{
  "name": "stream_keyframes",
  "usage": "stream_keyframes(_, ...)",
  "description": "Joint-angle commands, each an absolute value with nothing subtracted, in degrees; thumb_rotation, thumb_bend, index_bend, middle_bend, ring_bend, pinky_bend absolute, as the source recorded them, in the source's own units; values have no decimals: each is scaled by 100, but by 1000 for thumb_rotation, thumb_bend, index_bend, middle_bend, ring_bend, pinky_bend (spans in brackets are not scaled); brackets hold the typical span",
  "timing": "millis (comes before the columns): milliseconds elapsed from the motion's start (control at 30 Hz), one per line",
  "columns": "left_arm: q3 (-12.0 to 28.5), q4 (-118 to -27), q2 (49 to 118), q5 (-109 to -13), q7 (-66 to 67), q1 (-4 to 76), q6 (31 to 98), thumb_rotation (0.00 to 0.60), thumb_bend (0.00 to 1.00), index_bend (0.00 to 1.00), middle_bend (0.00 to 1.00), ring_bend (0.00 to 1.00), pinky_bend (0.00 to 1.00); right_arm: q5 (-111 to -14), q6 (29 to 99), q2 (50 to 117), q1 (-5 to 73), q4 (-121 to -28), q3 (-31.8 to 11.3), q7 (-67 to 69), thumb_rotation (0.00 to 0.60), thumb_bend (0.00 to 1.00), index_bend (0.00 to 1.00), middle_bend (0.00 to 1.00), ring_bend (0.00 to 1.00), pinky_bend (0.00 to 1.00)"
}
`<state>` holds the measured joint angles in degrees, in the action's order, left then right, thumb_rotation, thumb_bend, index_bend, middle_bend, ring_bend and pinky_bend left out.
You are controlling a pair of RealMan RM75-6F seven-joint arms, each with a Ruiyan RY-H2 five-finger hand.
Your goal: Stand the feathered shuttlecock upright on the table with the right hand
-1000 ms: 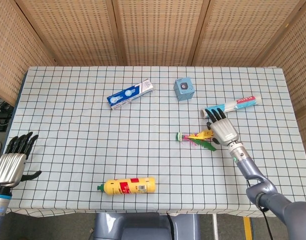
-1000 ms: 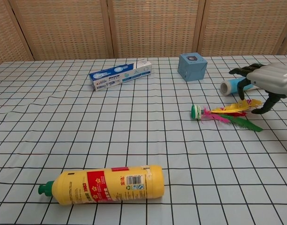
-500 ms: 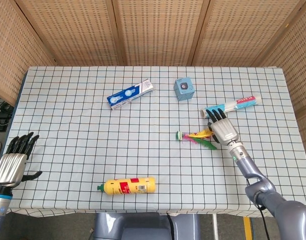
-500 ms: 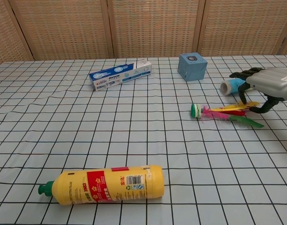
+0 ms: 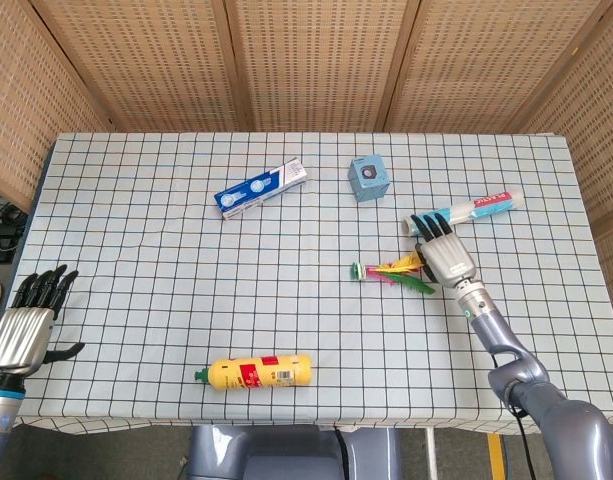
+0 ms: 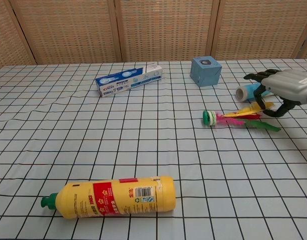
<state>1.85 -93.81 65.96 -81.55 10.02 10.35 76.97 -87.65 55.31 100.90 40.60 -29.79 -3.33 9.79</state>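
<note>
The feathered shuttlecock [image 6: 236, 119] lay on its side right of frame centre, the right hand [image 6: 283, 90] curled loosely over its feather tips, grip uncertain; feather-light and fragile, it probably wanted pinching near the stiffer green base

Woven wicker screen panels [image 5: 316, 60] with wooden frames close off the far side and both flanks. The counter [image 5: 136, 250] wears a white black-gridded cloth, evenly lit.
</note>
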Motion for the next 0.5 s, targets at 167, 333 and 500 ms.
stream_keyframes(167, 169, -9401, 6594, -8183, 1011, 1040, 7700, 600, 0, 0, 0, 0, 0, -8889, 5958, 9908, 4062, -3173, -313, 1021, 600, 583, 712, 83, 0, 0)
stream_keyframes(333, 145, -9424, 6570, -8233, 978, 1041, 7705, 600, 0, 0, 0, 0, 0, -8974, 6333, 9649, 4080, -3644, -351, 811, 600, 585, 717, 86, 0, 0)
stream_keyframes(500, 133, -9436, 6541, -8267, 920, 1037, 7717, 600, 0, 0, 0, 0, 0, -9093, 6654, 9311, 4174, -4279, -423, 448, 600, 586, 720, 88, 0, 0)
